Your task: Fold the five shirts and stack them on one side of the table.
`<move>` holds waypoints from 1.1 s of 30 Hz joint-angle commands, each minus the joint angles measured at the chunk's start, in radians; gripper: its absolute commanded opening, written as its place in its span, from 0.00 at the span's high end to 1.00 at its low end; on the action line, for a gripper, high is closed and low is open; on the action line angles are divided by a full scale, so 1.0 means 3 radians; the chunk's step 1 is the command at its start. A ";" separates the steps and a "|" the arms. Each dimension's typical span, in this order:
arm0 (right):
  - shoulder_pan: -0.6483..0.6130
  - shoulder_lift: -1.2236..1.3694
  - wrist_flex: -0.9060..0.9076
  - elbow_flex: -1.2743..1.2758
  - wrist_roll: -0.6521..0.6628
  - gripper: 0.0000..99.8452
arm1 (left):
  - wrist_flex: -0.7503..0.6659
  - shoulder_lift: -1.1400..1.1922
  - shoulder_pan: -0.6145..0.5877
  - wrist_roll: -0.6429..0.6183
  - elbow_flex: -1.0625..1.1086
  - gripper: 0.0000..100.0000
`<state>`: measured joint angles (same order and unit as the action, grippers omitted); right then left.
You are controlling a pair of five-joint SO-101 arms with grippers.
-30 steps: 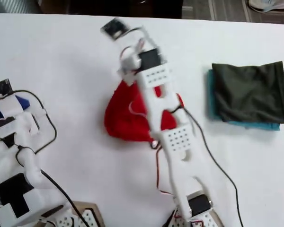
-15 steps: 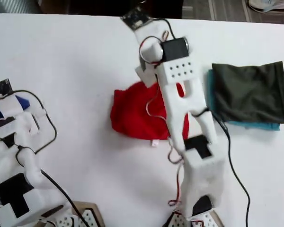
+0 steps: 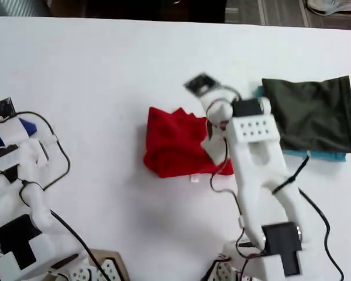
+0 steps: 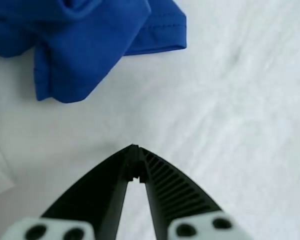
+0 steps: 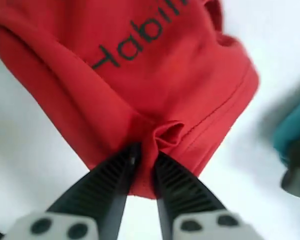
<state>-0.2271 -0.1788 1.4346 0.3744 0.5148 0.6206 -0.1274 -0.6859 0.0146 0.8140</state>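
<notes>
The right jaws are clenched on a pinched fold at the hem of the red shirt (image 5: 140,65), with the cloth bunched up between the two tips. The red shirt lies crumpled near the middle of the tabletop (image 3: 93,70), just beside the stack at the right side. In that stack a folded dark green shirt (image 3: 310,114) rests on a teal shirt (image 3: 316,156), of which only the edges show.

One second ago the right arm (image 3: 254,170) was stretched long across the red shirt toward the far edge. Now it is drawn back and bent, with its wrist above the shirt's right border. The shirt has shifted a little to the right, closer to the stack, and its outline is more square than the rounded heap before.

The left arm (image 3: 17,193) has not moved. The left jaws are closed on nothing, hanging over bare tabletop near a crumpled blue shirt (image 4: 85,35).
</notes>
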 commanded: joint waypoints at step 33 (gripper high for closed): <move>-0.1501 0.0954 -0.1179 -0.0286 -0.0926 0.98 | 0.0844 -0.0020 0.0307 0.0292 -0.1153 0.97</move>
<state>-0.6874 0.1020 1.0694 0.2716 0.1941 0.8815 -0.1274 -0.5831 0.0990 0.5224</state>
